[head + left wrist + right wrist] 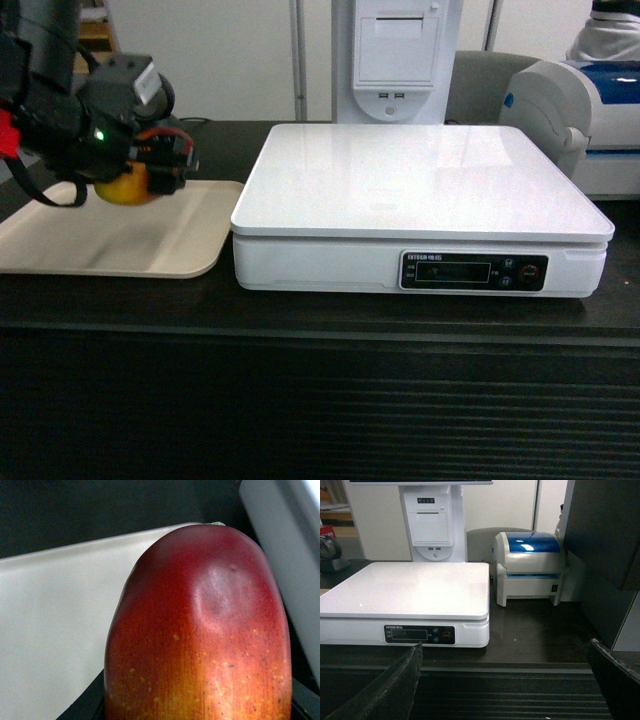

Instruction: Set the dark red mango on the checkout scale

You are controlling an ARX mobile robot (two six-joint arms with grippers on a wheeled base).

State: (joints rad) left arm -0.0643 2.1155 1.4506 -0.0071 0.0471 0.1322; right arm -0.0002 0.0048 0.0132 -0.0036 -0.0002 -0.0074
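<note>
Over the beige tray point(150, 245) our left gripper point(150, 172) held the dark red mango point(128, 186) tight; right gripper point(505, 680) hung open & empty. Next we needed to carry it right onto the scale point(420, 185)

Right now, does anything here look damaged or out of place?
No, not even the dark red mango: only a pale shine of light shows on its red skin near the top. It hangs in the left tool over the beige tray. The scale sits square.

Layout, checkout point(120, 310) counter

Scale point(420, 185) is sitting right of tray point(130, 245), with a small gap between them; mango point(125, 187) is hanging over tray in left gripper point(150, 170); printer point(530, 567) is standing behind-right of scale.
</note>
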